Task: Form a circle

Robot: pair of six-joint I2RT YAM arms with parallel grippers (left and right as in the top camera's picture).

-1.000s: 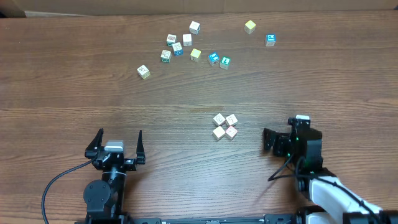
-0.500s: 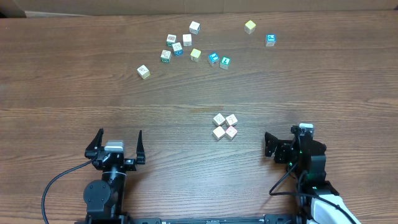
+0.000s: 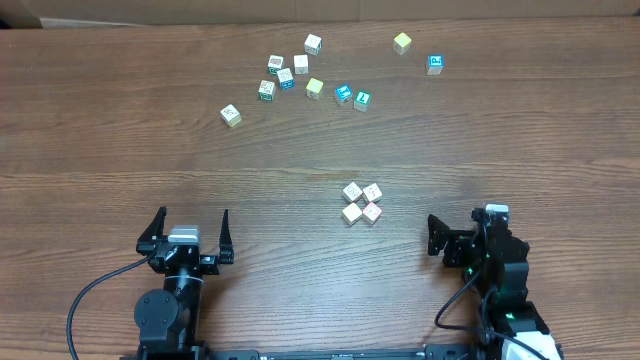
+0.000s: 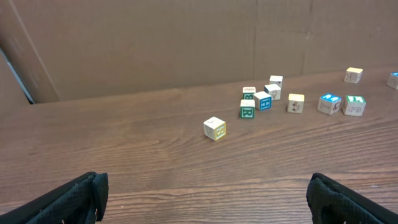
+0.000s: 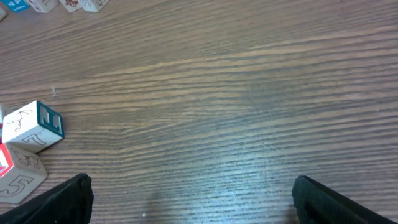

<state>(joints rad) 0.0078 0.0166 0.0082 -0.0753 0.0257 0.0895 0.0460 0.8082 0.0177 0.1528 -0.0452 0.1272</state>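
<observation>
While right pincer (image 3: 462, 233) gapes wide, circle (image 3: 361, 203) lies apart, ahead-left, left pincer (image 3: 190, 224) wide.

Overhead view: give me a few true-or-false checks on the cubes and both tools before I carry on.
1. The clump holds four pale cubes packed close together. True.
2. The left tool is shut on a cube. False: it is open and holds nothing.
3. The clump lies nearer the right tool than the left tool. True.
4. The right tool touches the clump. False: it is open, with bare table between them.
5. The yellow cube is part of the clump. False: it lies at the far side, well apart from it.
</observation>
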